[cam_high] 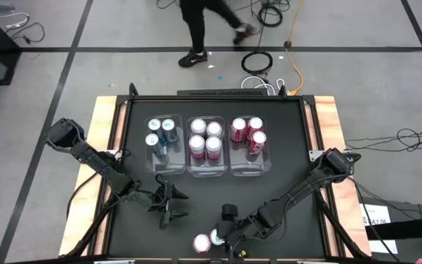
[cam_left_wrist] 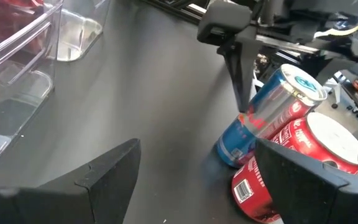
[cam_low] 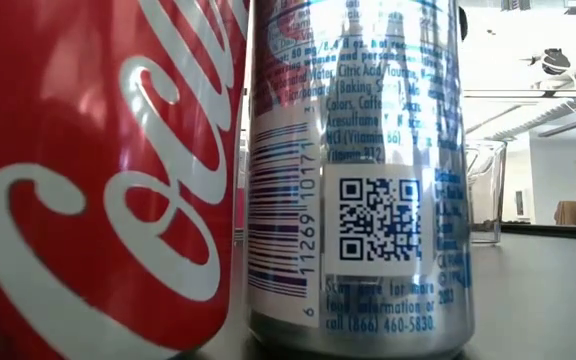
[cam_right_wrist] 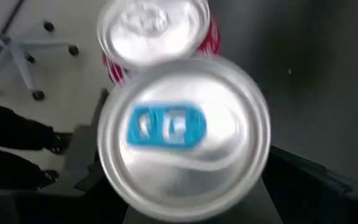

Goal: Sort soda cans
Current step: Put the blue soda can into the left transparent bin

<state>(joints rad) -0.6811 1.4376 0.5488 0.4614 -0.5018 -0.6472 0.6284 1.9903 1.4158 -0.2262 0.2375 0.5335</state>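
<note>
Blue can (cam_left_wrist: pixel 267 112) upright, red can (cam_left_wrist: pixel 303 155) beside

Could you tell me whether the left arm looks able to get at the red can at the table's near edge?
Probably not cleanly: the right gripper hangs at the blue-tabbed can right beside the red can, crowding the left gripper.

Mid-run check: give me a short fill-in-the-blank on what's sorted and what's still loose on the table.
The cans stand sorted in ____ clear bins.
The middle bin holds ____ cans.
Outside the bins, ____ cans are left at the table's near edge, a red can and a blue-tab can.
The right claw sits at the ____-tab can.

Missing words: three; four; two; blue
</note>
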